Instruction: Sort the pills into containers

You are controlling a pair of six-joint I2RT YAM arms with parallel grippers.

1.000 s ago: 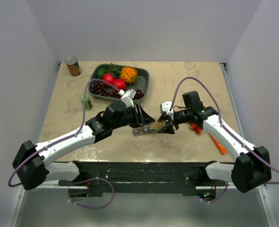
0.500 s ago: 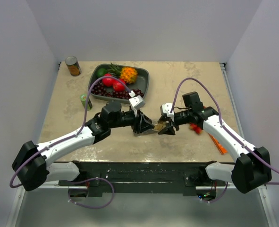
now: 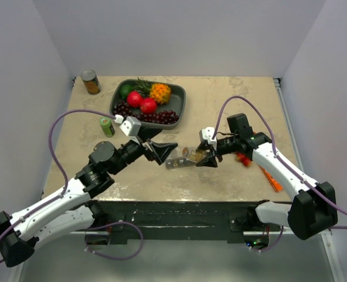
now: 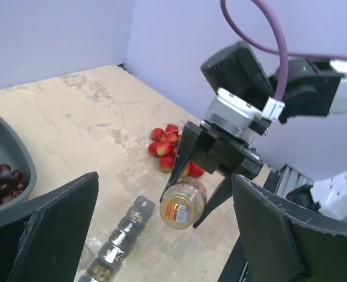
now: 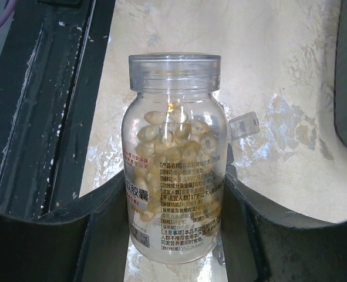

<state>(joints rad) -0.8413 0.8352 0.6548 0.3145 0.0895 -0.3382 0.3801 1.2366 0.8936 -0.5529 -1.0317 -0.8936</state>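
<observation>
My right gripper point(image 3: 206, 157) is shut on a clear pill bottle point(image 5: 173, 176) full of yellow capsules, held on its side well above the table. In the left wrist view the bottle point(image 4: 183, 202) shows an end with a gold sticker between the right arm's black fingers. The containers point(image 4: 117, 239), a grey strip of small lidded compartments, lie on the table below and left of the bottle, also seen from above point(image 3: 178, 163). One clear lid point(image 5: 244, 125) stands up behind the bottle. My left gripper point(image 3: 166, 151) hangs open and empty to the left of the strip, its fingers point(image 4: 44, 229) wide apart.
A dark grey tray point(image 3: 182, 97) of fruit stands at the back. A tin can point(image 3: 90, 82) is in the far left corner, with a small green bottle point(image 3: 107, 126) nearer. Red fruits point(image 4: 168, 147) and an orange stick point(image 3: 271, 179) lie by the right arm.
My left gripper has opened wide and drawn back to the left, away from the strip and the bottle. The right gripper and the bottle have stayed put.
</observation>
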